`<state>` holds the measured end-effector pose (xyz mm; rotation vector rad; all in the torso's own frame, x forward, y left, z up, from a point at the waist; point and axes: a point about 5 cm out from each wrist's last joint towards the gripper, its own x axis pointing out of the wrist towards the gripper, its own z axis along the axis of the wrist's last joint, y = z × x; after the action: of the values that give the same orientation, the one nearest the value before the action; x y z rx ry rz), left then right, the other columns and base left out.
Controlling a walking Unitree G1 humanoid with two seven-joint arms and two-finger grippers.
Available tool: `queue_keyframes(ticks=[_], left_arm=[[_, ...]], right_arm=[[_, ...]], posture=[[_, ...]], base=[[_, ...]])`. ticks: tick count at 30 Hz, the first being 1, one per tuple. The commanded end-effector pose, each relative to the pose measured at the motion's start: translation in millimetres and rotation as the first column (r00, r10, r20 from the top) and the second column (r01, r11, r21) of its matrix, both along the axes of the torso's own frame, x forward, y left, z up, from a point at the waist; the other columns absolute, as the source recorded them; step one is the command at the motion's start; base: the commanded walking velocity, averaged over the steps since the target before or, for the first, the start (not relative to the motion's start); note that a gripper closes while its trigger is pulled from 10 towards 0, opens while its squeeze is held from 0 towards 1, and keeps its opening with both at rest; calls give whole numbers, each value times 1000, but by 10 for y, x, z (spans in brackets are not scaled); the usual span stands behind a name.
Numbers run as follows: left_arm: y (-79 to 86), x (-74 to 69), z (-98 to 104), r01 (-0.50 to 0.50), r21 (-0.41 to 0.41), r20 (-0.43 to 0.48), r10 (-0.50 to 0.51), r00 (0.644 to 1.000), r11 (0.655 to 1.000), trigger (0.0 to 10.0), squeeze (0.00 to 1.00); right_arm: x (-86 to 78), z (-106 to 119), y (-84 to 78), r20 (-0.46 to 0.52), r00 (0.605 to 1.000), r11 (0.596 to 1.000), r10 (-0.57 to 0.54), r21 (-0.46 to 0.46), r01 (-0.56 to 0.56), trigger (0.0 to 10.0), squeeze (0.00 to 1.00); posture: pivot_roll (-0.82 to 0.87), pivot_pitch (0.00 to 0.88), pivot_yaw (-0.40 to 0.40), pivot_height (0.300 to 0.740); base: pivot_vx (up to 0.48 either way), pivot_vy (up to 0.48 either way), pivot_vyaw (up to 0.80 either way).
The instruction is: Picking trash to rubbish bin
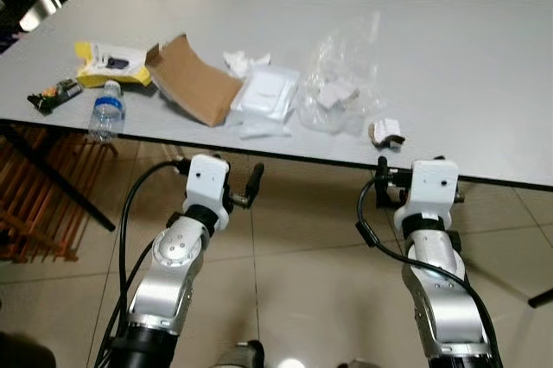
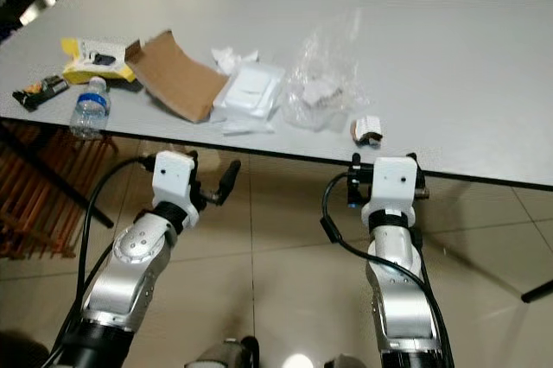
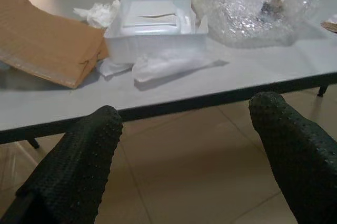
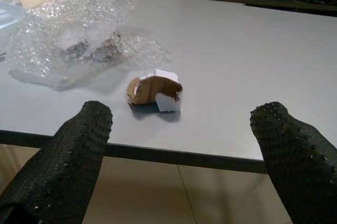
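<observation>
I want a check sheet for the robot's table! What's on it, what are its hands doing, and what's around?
Surface: grey table, trash along the near edge.
Job's things: cardboard, white tray, tissue, bubble wrap, torn scrap, bottle, yellow packet, dark wrapper.
Clutter: nothing seen.
Grippers: left gripper and right gripper open, empty, in front of the table edge.
Cables: black cables on both arms.
Surroundings: tiled floor, wooden rack under the table; no bin seen.

Table edge (image 1: 285, 149) fronts both pincers; litter beyond.
</observation>
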<state>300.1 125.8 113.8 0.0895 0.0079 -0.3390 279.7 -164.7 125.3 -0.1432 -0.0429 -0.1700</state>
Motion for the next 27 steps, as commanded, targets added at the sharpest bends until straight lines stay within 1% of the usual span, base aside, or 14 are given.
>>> queue_keyframes(ticks=[1, 15, 17, 27], left_arm=[[-2, -16, 34, 15, -2, 5, -15, 1000, 1000, 10000, 0], [-25, -47, 79, 42, -15, 10, -42, 999, 999, 10000, 0], [-9, -58, 93, 47, -6, 7, -47, 999, 999, 10000, 0], [20, -70, 106, 51, 11, 6, -52, 999, 999, 10000, 0]], right_arm=[[1, 10, 15, 10, 1000, 1000, -1, 10, 1, 10000, 0], [4, 23, 30, 16, 1000, 1000, 1, 22, -1, 10000, 0], [10, 31, 56, 18, 1000, 1000, 3, 20, -3, 10000, 0], [27, 37, 61, 20, 1000, 1000, 4, 17, -4, 10000, 0]], posture=[[-37, 151, 70, 740], [-33, 168, 77, 740], [-17, 195, 85, 740], [-7, 209, 89, 740]], base=[[0, 0, 0], [0, 0, 0], [0, 0, 0], [270, 0, 0]])
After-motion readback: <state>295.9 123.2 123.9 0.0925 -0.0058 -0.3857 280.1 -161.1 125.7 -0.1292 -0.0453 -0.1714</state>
